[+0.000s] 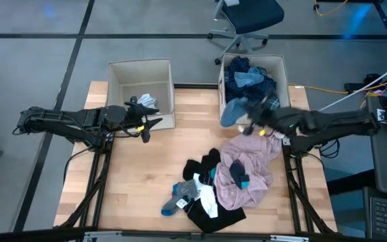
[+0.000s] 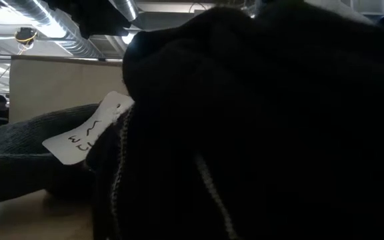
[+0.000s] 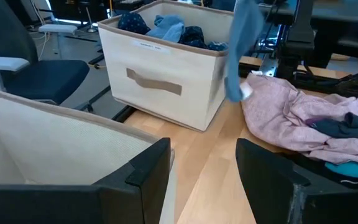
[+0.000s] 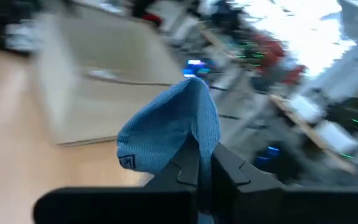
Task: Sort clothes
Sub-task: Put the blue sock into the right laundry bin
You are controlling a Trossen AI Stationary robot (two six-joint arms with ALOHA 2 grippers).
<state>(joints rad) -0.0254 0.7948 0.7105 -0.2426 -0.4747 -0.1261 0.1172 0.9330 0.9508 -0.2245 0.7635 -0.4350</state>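
Clothes (image 1: 237, 178) lie heaped on the near-right part of my wooden surface (image 1: 146, 175): a rumpled pale pink garment (image 1: 247, 165), black pieces (image 1: 203, 165), small socks (image 1: 180, 195). More blue fabric fills the right beige box (image 1: 279, 67); the left beige box (image 1: 119, 87) holds a few pale items. A dark ribbed garment (image 2: 259, 127) with a white tag (image 2: 89, 137) blocks almost all of my low view. My right gripper (image 1: 252, 117) has its fingers clamped on a soft blue ribbed sock (image 4: 169, 134), hanging just before the right box's near-left corner. My left gripper (image 1: 146, 128) waits by the left box, fingers (image 3: 148, 171) spread apart, holding nothing.
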